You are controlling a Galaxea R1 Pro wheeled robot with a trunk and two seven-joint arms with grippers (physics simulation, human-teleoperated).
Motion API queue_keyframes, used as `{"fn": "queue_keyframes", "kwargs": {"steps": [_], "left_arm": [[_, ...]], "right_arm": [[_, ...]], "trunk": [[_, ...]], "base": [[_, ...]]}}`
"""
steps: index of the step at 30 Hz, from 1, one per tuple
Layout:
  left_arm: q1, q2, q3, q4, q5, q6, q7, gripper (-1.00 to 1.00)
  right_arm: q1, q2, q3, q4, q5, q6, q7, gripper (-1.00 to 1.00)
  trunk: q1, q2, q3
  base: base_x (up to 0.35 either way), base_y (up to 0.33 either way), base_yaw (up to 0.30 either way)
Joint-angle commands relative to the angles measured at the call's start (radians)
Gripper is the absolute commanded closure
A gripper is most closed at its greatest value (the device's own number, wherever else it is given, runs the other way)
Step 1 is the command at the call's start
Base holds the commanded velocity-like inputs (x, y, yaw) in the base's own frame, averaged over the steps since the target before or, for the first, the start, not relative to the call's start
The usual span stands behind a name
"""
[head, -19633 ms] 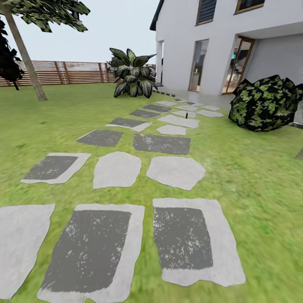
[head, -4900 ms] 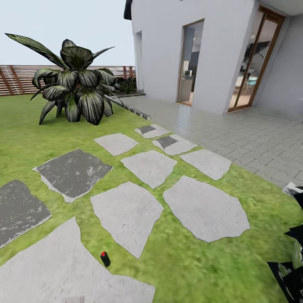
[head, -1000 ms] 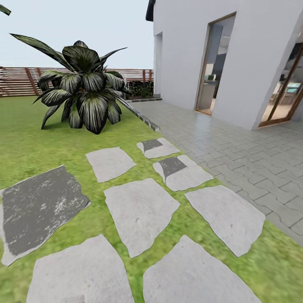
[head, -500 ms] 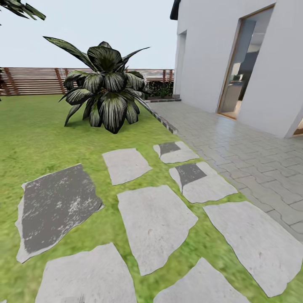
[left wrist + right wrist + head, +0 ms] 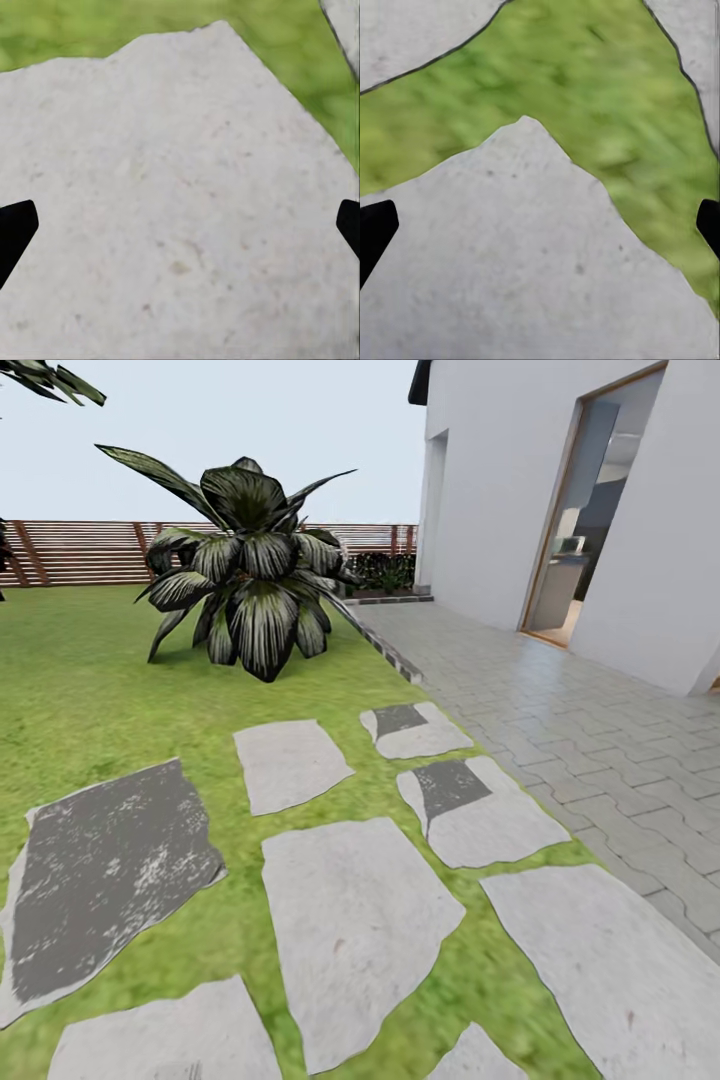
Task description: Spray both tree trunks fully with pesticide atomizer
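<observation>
Whole view has slid again, so that's the camera and base moving, not the yard. The house sits at 2 o'clock with its glass door, the paved terrace running down to 4. Half a sec ago the slabs sat a touch higher and further right; now they've dropped down and left, and the big centre slab is larger. Looks like the robot's creeping fwd w/ a slight turn.

The lawn fills 9 to 11, fence along the back. Broad-leaf plant at 11–12, much as it was a sec ago, just shifted right. Dark slab at 8. A scrap of foliage at the 10–11 corner, prob a tree crown, but no trunk in sight, so I can't place the trees.

Big miss vs approx 5 s back: a small dark can w/ a red cap stood on the grass between slabs at 7 then. That's likely the atomizer. It's out of frame now, so my guess is it's low, near the base or behind. Pickup not done; the robot likely needs to look down or back off.

Left pincer: tips wide apart at the frame edges, nothing between, grey slab below. Right pincer: same wide spread, empty, over slab edge and grass.
</observation>
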Motion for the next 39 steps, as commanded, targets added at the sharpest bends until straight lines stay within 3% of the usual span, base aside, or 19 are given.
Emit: {"fn": "queue_keyframes", "kwargs": {"steps": [1,8,39], "left_arm": [[0.0,0.0,0.002,0.001,0.002,-0.003,0.0,-1.0],[0.0,-0.001,0.002,0.001,0.002,-0.003,0.0,-1.0],[0.0,-0.001,0.002,0.001,0.003,-0.005,0.0,-1.0]], "right_arm": [[-0.001,0.0,-0.001,0.0,0.0,-0.003,0.0,-1.0],[-0.001,0.0,0.0,-0.003,-0.001,-0.003,0.0,-1.0],[-0.001,0.001,0.0,0.0,-0.001,-0.003,-0.003,-1.0]], "trunk": [[0.0,0.0,-0.001],[0.0,0.0,-0.001],[0.0,0.0,-0.001]], "base": [[0.282,-0.207,0.0],[0.209,-0.173,0.123],[0.004,-0.004,0.278]]}}
